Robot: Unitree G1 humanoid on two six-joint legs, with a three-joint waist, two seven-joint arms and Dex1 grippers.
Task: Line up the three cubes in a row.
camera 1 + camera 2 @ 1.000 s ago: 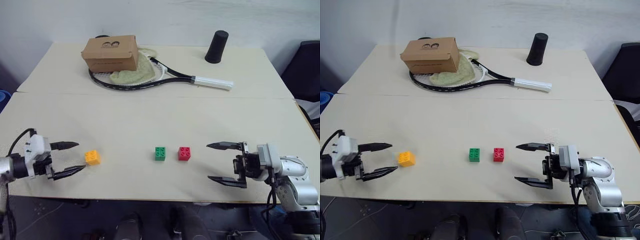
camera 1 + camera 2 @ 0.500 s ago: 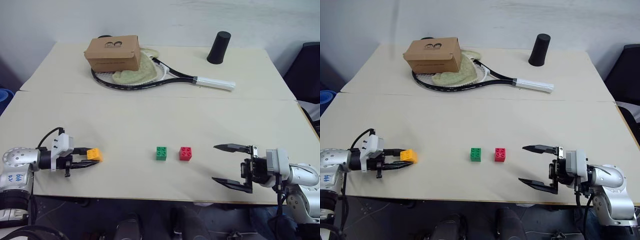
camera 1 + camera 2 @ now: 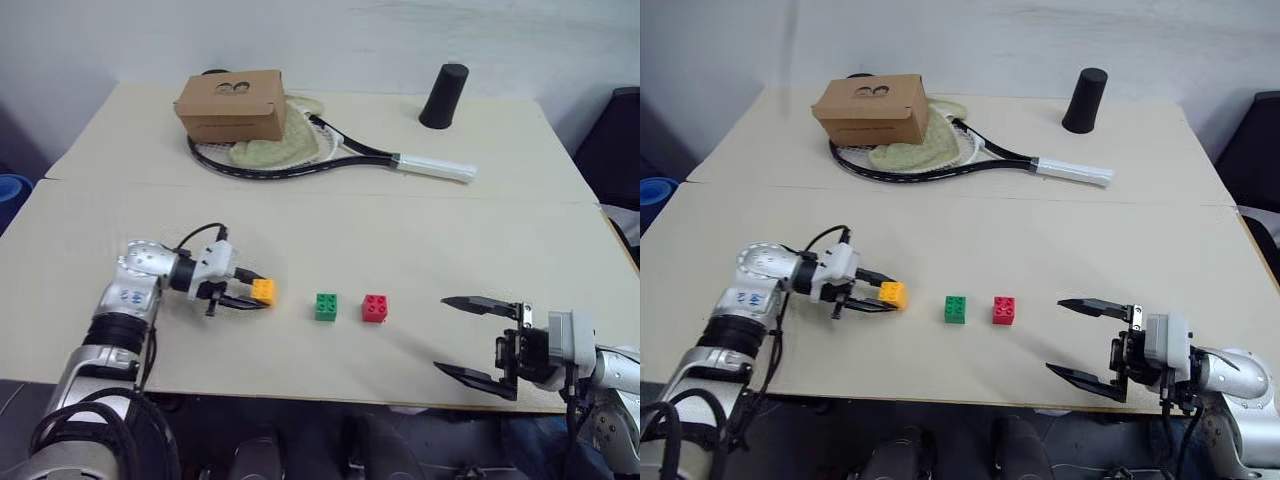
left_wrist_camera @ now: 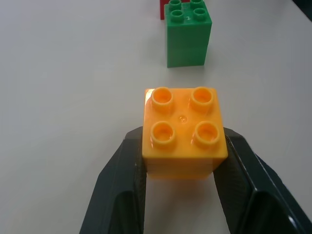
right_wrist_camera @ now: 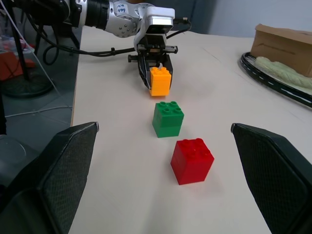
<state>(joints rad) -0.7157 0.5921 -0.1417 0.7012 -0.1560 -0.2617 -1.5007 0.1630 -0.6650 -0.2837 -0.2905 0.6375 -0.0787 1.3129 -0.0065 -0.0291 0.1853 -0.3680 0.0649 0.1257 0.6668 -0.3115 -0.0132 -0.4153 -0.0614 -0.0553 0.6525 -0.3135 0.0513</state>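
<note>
Clamped on the orange cube (image 4: 184,131), the left gripper (image 3: 243,293) has carried it from the table's left edge to just beside the green cube (image 3: 325,306), a small gap remaining. A second ago those jaws stood wide and the cube lay loose. Green and the red cube (image 3: 376,307) sit side by side as before. Right gripper (image 3: 483,340) stays spread and empty, near the front edge. Judgement: row nearly complete; placement and release remain.

Glossy smooth plastic is seen on the small yellow-orange studded plastic brick (image 4: 184,131); matt finish on the pale flat table surface (image 4: 73,73).
</note>
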